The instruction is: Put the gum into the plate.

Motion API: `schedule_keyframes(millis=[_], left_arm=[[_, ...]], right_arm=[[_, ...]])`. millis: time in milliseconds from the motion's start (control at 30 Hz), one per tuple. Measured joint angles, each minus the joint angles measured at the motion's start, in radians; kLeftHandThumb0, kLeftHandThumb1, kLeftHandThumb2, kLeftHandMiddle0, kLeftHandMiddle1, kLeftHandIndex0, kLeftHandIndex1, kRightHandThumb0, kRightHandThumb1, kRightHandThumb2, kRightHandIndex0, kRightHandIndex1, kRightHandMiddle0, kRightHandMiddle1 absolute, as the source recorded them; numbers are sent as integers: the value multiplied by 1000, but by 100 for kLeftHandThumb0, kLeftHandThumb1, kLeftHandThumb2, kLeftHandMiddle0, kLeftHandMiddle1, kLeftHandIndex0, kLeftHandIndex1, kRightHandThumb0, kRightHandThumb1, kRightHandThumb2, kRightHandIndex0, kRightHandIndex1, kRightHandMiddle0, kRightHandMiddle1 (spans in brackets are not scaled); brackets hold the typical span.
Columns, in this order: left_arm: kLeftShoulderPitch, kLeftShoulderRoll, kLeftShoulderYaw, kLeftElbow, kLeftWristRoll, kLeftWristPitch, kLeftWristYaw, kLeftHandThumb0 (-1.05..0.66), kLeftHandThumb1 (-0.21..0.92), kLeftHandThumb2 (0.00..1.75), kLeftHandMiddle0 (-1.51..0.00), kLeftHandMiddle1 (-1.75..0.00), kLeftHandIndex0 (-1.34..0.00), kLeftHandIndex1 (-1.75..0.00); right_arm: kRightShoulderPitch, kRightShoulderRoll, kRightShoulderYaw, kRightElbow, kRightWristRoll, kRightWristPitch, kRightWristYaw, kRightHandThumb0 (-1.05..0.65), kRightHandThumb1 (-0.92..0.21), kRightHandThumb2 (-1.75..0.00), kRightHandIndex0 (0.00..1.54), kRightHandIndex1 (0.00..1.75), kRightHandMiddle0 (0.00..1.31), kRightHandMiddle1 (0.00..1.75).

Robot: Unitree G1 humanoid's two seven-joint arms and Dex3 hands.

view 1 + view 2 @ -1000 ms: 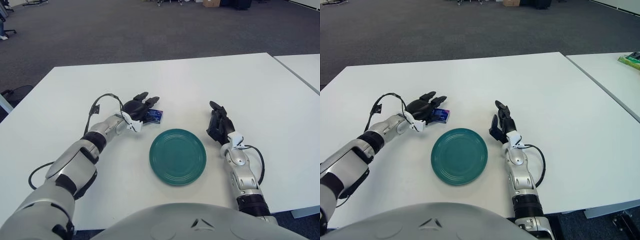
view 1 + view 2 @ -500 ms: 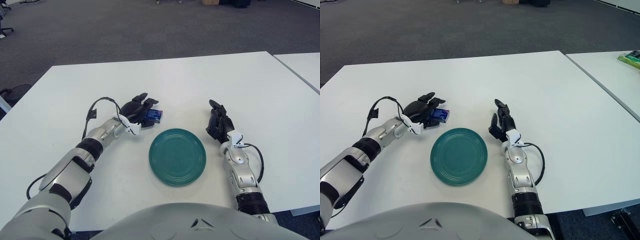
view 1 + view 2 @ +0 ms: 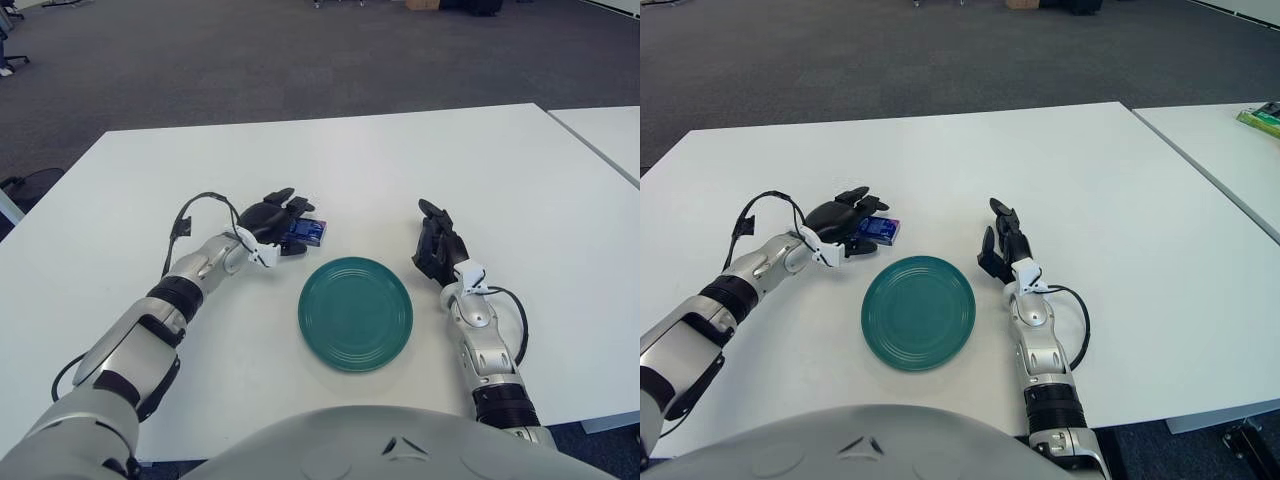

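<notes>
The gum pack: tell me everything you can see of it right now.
The gum pack is a small flat blue packet with lighter print on its face, likely card or foil. It lies flat on the white table, just beyond the far left rim of the green plate and apart from it. The left hand covers its left end, dark fingers still open around it; they do not grip it yet. It is not lifted.

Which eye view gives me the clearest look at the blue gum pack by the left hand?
The right eye view, marginally: more of the gum pack shows past the left hand, which is open and covers its left end. The left eye view shows the same pack, about as covered, beside the green plate.
</notes>
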Motion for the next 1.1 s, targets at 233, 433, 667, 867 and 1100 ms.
schedule_keyframes(millis=[233,433,667,867,1100], left_arm=[[-16,-2,0,37,-18,-24,-92,-105,92,49,-20,-1,-2,-99],[-75,-20,0,139,-24,-47,-131,-105,92,43,-23,-1,-3,-96],[-137,-46,-10,241,-21,-40,-145,-105,92,38,-29,-3,-4,-91],[-190,-82,-41,355,7,1,-103,-105,92,38,-32,-3,-5,-89],[-241,-109,-86,426,28,42,-91,-105,92,41,-38,-6,-8,-91]], right_arm=[[0,0,-2,2,4,0,6,-62,-92,-98,12,0,0,43],[-4,-1,-1,7,-2,0,5,-62,-92,-99,12,0,0,41],[-3,-3,0,8,-2,-2,6,-64,-92,-100,12,0,0,41],[-1,-1,-2,8,3,-2,7,-64,-92,-100,12,0,0,41],[3,2,-3,8,8,-2,7,-64,-92,-99,13,0,0,44]])
